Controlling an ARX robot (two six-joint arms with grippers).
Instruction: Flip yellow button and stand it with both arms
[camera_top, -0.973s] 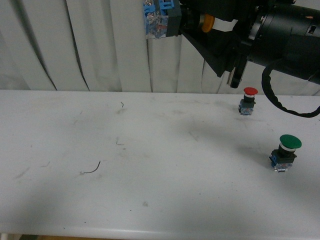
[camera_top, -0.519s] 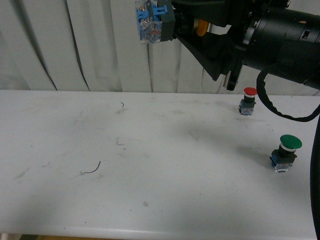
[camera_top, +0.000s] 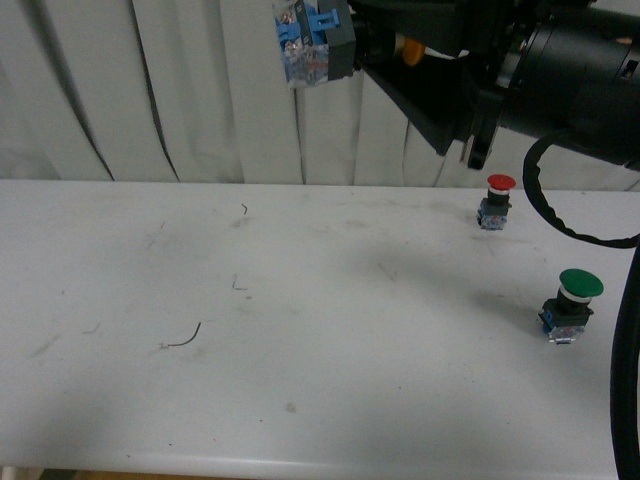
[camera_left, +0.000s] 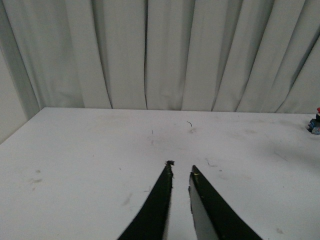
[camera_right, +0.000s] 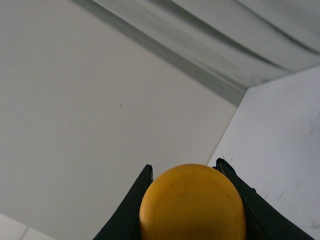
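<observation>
The yellow button (camera_top: 318, 45) hangs on its side high above the table's far edge. Its blue-and-clear base points left and its orange cap (camera_top: 410, 48) faces right into the black right arm. My right gripper (camera_top: 385, 45) is shut on it near the collar. In the right wrist view the round cap (camera_right: 192, 202) fills the space between the two black fingers of that gripper (camera_right: 184, 165). My left gripper (camera_left: 181, 166) shows only in the left wrist view, slightly open with nothing in it, low over the white table (camera_left: 100, 165).
A red-capped switch (camera_top: 497, 200) stands upright at the far right of the table (camera_top: 300, 350), also seen as the red switch (camera_left: 315, 123). A larger green-capped switch (camera_top: 572, 305) stands nearer on the right. White curtains (camera_top: 150, 90) hang behind. A thin wire scrap (camera_top: 185, 338) lies left of centre.
The held button swung slightly left, then back right, staying high above the table. The switches on the table have not moved.
</observation>
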